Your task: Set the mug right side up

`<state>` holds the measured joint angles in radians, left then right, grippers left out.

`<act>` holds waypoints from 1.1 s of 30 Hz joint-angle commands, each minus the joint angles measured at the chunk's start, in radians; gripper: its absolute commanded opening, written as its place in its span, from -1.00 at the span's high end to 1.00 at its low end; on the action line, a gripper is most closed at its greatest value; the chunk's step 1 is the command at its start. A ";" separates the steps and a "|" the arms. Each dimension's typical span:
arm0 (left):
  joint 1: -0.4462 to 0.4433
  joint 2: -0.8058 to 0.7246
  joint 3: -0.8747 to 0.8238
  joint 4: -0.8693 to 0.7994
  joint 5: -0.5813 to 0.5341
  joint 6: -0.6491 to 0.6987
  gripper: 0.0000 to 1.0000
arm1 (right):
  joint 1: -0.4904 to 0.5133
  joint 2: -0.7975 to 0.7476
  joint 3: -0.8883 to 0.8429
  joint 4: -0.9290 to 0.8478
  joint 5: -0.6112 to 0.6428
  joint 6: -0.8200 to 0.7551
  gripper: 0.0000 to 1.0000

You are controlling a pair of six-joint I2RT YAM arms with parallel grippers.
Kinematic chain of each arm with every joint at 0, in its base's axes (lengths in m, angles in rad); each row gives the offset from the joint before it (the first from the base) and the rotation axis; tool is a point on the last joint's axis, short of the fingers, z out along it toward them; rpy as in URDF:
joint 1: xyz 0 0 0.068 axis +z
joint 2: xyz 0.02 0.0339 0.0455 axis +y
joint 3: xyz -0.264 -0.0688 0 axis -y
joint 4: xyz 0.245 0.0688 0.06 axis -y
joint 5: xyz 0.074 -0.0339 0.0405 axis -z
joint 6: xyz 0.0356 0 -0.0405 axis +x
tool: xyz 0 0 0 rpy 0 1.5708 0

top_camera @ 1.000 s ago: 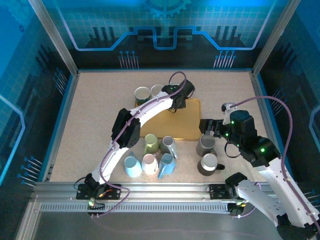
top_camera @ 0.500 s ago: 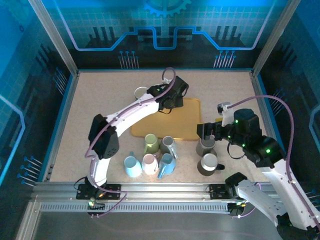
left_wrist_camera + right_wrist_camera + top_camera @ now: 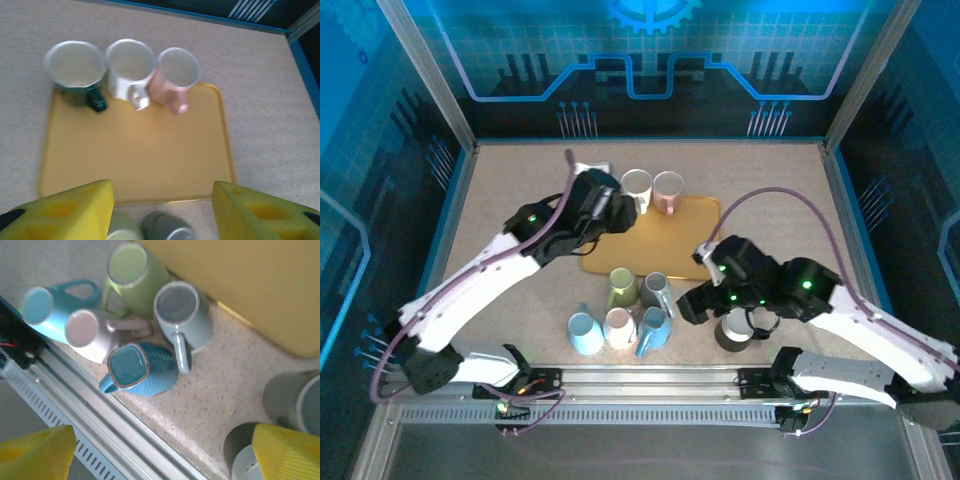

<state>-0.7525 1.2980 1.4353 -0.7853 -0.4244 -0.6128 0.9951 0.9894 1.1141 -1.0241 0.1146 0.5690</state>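
Note:
Several mugs stand upside down in a cluster by the table's near edge: green (image 3: 131,270), grey-blue (image 3: 182,307), light blue (image 3: 47,305), whitish (image 3: 87,330) and textured blue (image 3: 140,367). My right gripper (image 3: 162,455) hangs open above the cluster's right side (image 3: 698,303), holding nothing. Three upright mugs line the back edge of the yellow tray (image 3: 135,150): dark green (image 3: 75,67), white (image 3: 130,62) and pink (image 3: 176,72). My left gripper (image 3: 162,210) is open and empty above the tray; in the top view it sits at the tray's back left (image 3: 605,210).
Two grey mugs stand right of the cluster, a lighter one (image 3: 295,400) and a dark one (image 3: 737,328). The metal rail (image 3: 90,440) runs along the table's near edge just below the cluster. Bare tabletop lies to the left of the tray (image 3: 510,200).
The left gripper drew back to the left from the tray's back edge, uncovering the white and pink mugs, and its jaws widened. The right arm swung left and down toward the mug cluster.

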 commanded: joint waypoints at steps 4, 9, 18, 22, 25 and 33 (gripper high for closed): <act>0.051 -0.200 -0.204 -0.017 -0.158 0.093 -0.20 | 0.144 0.213 0.025 -0.020 0.164 0.579 -0.62; 0.079 -0.275 -0.319 0.067 -0.199 0.148 -0.20 | 0.191 0.407 0.134 -0.062 0.154 0.765 -0.61; 0.102 -0.340 -0.424 0.168 -0.211 0.184 -0.18 | 0.204 0.525 0.161 -0.042 0.146 1.009 -0.72; 0.104 -0.356 -0.440 0.190 -0.174 0.176 -0.18 | 0.209 0.568 0.179 -0.027 0.147 1.032 -0.71; 0.104 -0.366 -0.435 0.185 -0.179 0.170 -0.18 | 0.208 0.598 0.186 -0.024 0.139 1.042 -0.71; 0.104 -0.387 -0.440 0.186 -0.198 0.172 -0.18 | 0.184 0.659 0.189 -0.017 0.109 1.039 -0.68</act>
<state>-0.6563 0.9241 1.0107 -0.6182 -0.6025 -0.4606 1.1885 1.6249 1.2907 -1.0241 0.2268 1.5715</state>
